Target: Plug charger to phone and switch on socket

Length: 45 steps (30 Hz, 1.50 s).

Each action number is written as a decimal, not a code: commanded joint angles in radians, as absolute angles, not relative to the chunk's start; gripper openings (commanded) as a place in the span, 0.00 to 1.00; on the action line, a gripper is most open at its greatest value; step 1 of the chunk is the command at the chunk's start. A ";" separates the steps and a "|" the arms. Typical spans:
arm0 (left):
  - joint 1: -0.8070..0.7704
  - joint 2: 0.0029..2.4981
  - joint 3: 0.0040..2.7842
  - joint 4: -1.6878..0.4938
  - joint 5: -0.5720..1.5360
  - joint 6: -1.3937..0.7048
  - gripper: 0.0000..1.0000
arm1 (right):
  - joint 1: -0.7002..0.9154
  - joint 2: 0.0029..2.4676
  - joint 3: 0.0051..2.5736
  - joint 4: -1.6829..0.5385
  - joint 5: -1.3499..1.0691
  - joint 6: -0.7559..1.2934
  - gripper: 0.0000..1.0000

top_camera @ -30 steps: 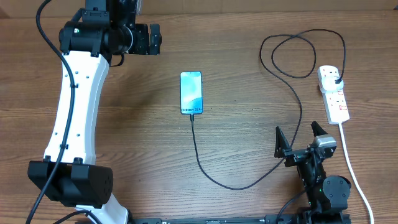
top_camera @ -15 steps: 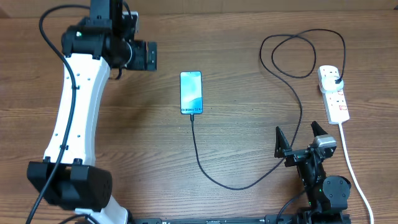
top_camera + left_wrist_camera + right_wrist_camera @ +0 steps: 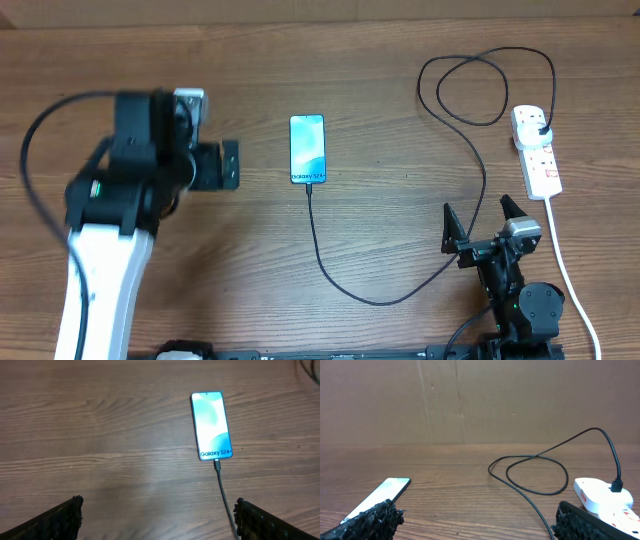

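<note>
The phone (image 3: 308, 149) lies flat mid-table, its screen lit light blue. The black charger cable (image 3: 370, 298) has its tip against the phone's lower edge. It curves to the front, loops at the back right and ends in a black plug (image 3: 541, 128) seated in the white socket strip (image 3: 537, 158). My left gripper (image 3: 230, 165) is open and empty, left of the phone. In the left wrist view, the phone (image 3: 212, 425) and cable (image 3: 226, 502) lie ahead of the open jaws (image 3: 159, 515). My right gripper (image 3: 480, 222) is open and empty at the front right, left of the socket.
The socket's thick white cord (image 3: 570, 275) runs to the front right edge, beside my right arm's base. In the right wrist view the cable loop (image 3: 535, 467), socket (image 3: 600, 495) and phone (image 3: 382, 492) lie ahead of the jaws (image 3: 477, 520), with a brown wall behind.
My left arm has swung from the back left toward the front, so its gripper now sits level with the phone and left of it. The right arm, phone, cable and socket have not moved.
</note>
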<state>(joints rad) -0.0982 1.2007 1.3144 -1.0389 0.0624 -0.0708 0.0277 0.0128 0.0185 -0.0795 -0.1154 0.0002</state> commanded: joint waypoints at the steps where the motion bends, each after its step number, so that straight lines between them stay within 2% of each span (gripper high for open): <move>1: -0.105 1.077 1.196 -1.007 0.044 -0.058 1.00 | 0.033 0.003 0.008 -0.076 -0.109 0.002 1.00; 6: -0.105 0.902 1.049 -0.988 0.052 -0.060 1.00 | 0.033 0.003 0.008 -0.076 -0.109 0.002 1.00; 13: -0.105 0.643 1.004 -0.993 0.072 -0.059 1.00 | 0.033 0.003 0.008 -0.076 -0.109 0.002 1.00; 25: -0.105 0.531 0.969 -0.976 0.121 -0.022 1.00 | 0.033 0.003 0.008 -0.076 -0.109 0.002 1.00; 45: -0.072 0.123 0.534 -0.588 0.131 -0.022 1.00 | 0.033 0.003 0.008 -0.076 -0.109 0.002 1.00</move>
